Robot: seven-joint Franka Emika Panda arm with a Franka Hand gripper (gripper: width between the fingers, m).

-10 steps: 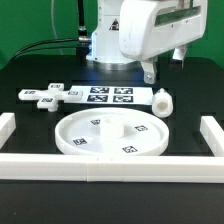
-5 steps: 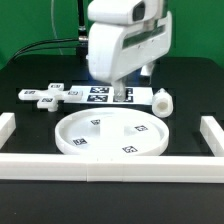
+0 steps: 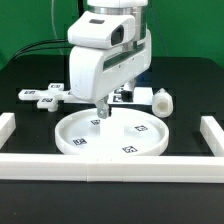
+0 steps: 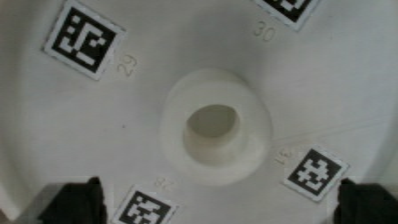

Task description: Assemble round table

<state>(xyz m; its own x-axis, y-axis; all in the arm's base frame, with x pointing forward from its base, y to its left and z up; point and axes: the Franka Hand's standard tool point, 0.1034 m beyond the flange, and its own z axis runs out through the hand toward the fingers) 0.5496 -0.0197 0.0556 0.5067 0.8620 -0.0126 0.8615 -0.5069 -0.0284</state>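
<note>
Black table (image 3: 190, 85); disc (image 4: 125, 110) hub in both views

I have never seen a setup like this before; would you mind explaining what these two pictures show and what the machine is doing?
The white machine is a robot arm ending in a two-finger gripper. The exterior view is taken by a camera off the arm. The wrist view comes from a camera on the wrist, looking down past the dark fingertips. On the black table, inside white border rails, lie the loose parts of a round table: a large round rimmed disc, a cross-shaped piece and a short post. The gripper is over the disc, near its central hole. It is open and holds nothing.
</note>
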